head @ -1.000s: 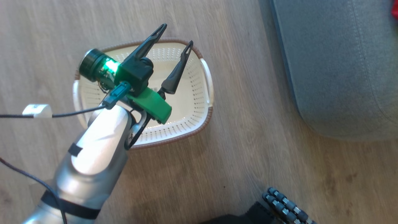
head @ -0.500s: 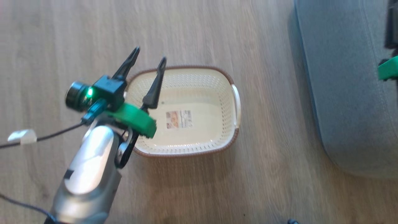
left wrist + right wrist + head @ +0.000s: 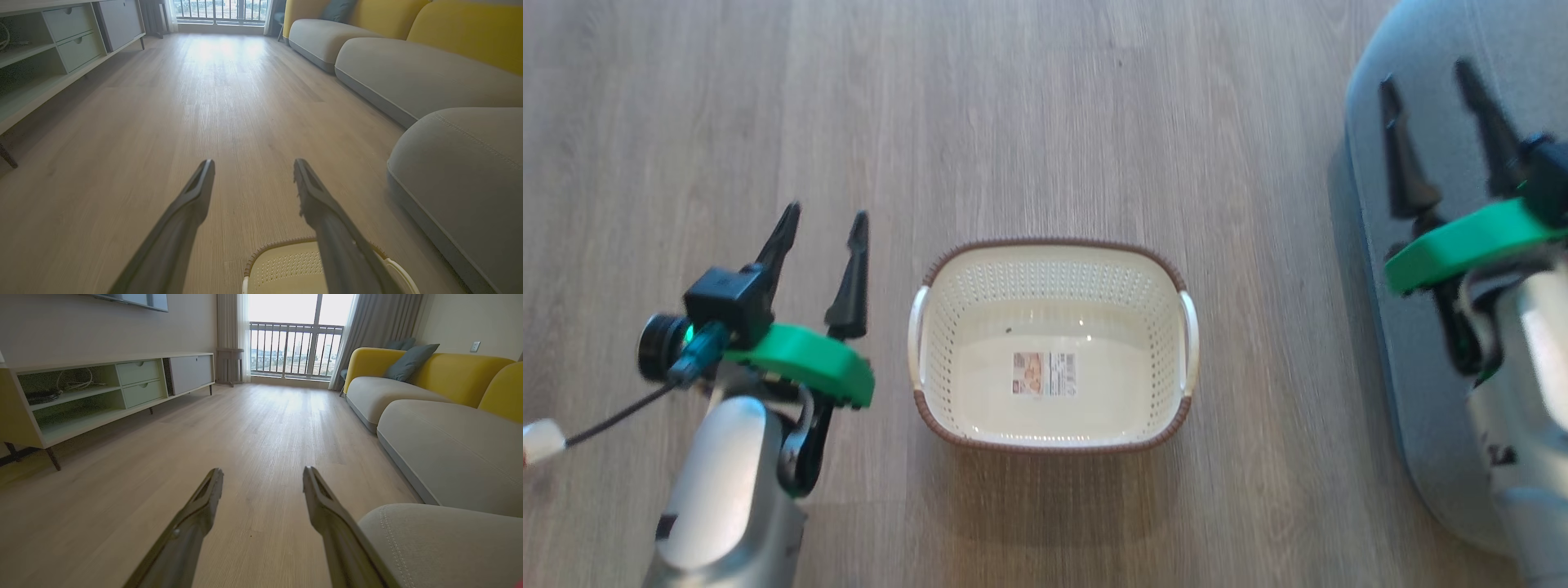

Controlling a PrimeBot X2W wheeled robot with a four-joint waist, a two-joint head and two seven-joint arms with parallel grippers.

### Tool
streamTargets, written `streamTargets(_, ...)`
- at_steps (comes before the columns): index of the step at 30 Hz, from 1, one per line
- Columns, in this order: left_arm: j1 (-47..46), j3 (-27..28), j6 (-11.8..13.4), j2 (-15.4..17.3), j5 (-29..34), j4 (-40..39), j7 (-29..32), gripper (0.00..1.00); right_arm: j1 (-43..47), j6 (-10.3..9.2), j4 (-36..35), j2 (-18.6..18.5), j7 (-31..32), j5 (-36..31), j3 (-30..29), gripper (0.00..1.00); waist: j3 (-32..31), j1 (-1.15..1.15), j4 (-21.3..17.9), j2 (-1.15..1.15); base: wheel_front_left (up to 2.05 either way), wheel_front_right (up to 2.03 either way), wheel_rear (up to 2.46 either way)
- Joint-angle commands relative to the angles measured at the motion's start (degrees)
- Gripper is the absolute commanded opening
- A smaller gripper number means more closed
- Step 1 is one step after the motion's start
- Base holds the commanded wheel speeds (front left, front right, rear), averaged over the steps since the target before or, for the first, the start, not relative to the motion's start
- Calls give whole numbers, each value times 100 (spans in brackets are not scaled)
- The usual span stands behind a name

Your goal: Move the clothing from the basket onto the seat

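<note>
My left gripper [image 3: 825,214] and right gripper [image 3: 1425,73] both have fingers spread, empty. The basket [image 3: 1054,243] sits on the floor [image 3: 1013,122] between them, bare down to its sticker [image 3: 1044,374] — a careless left swing could knock it.

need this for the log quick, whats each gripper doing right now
Left gripper: open, holding nothing, beside the cream-white perforated plastic basket.
Right gripper: open, holding nothing, over the grey fabric seat cushion.
</note>
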Motion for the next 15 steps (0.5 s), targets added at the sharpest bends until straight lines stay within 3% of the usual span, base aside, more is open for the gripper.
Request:
streamTargets(1,13,288,21,63,40,-137,-29,100,86,-2,-149,54,-38,48,115,100,-185,1,98,0,0,0,0)
streamTargets(15,925,1247,55,-123,177,-228,-29,100,1046,-2,-205,637,-38,161,223,100,-776,1,29,0,0,0,0)
